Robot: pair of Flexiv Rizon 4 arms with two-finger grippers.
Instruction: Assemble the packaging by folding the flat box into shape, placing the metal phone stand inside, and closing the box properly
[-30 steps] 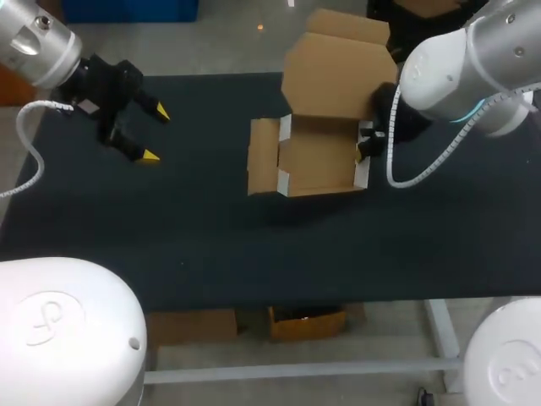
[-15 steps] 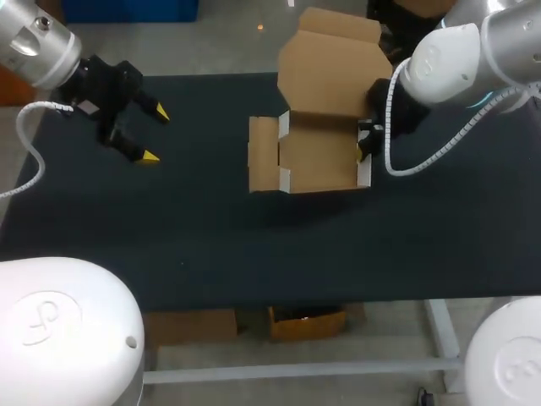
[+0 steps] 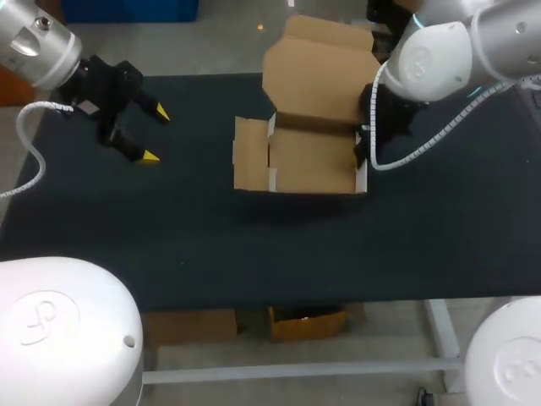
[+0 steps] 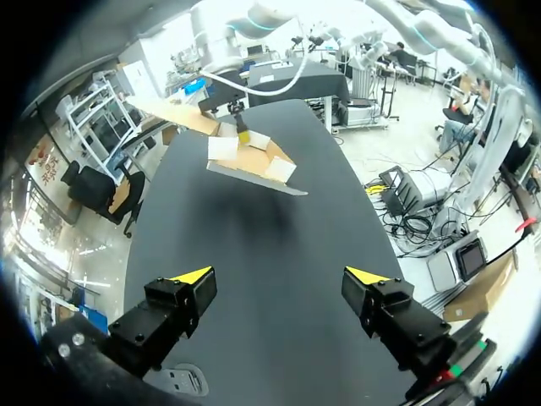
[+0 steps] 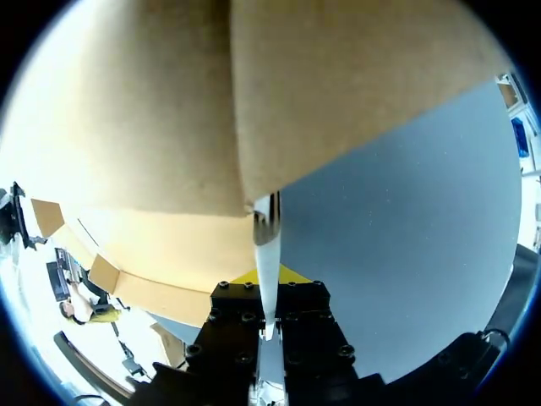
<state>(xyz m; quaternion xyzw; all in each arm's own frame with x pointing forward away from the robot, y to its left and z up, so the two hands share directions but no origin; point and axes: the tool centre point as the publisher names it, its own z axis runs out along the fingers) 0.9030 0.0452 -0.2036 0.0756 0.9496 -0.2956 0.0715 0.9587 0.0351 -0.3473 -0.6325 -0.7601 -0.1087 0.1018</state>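
Evidently the step in hand is forming the cardboard box, which stands near the middle of the black table. Its lid is thrown back toward the far edge and its left side flap is splayed outward. The right gripper is at the box's right wall. The right wrist view shows its fingers drawn close together, with the thin edge of that cardboard wall pinched between them from both sides.

To do this well, the robot should probably hold the pinch low and square on the panel, so that the board turns along its crease instead of buckling. It should also guide the wall upright without dragging the whole box sideways, since the light carton looks likely to slide on the cloth. Whether the box lies flat on the table cannot be told from these views.

The left gripper hangs over the table's left part, well apart from the box. Its yellow-tipped fingers are spread wide and hold nothing. It could steady the open left flap, which the right arm cannot reach while clamped.

The raised lid stands just beside the right arm's wrist and may get in the way of any tilt toward the far side. The metal phone stand lies on the table at the lower left of the left wrist view, so the box's inside looks unfilled and closing is some way off.
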